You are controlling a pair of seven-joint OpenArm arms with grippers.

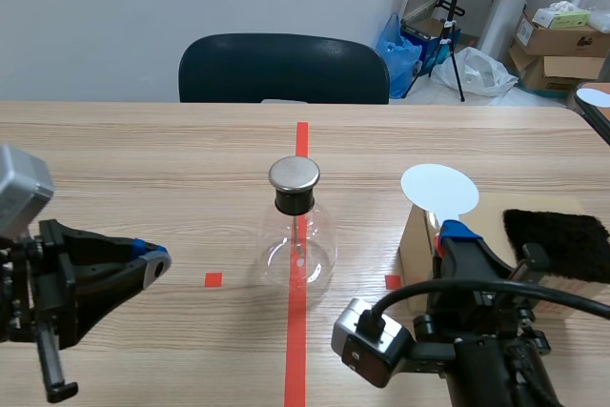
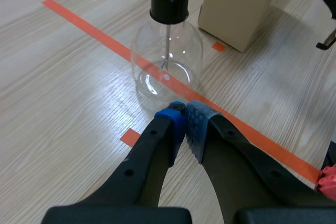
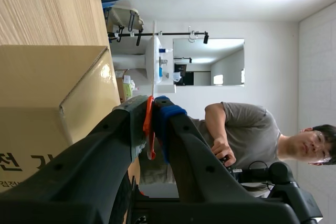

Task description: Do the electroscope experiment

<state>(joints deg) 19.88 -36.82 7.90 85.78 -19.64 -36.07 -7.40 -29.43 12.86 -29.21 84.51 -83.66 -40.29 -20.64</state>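
Note:
The electroscope, a clear glass flask (image 1: 297,240) with a black neck and metal cap (image 1: 294,174), stands on the red tape line at the table's middle. My left gripper (image 1: 152,262) is shut on nothing, low at the left; in its wrist view the gripper (image 2: 185,116) points at the flask (image 2: 167,59) just ahead. My right gripper (image 1: 456,235) is shut on the orange-red handle (image 3: 149,124) of a white disc (image 1: 438,190), held flat beside a cardboard box (image 1: 519,259). A black fur cloth (image 1: 558,240) lies on the box.
A dark chair (image 1: 283,69) stands behind the table. Cartons (image 1: 562,40), bags and a stand (image 1: 457,26) fill the back right corner. A person (image 3: 247,129) shows in the right wrist view, off the table. The box (image 2: 241,6) sits to the right of the flask.

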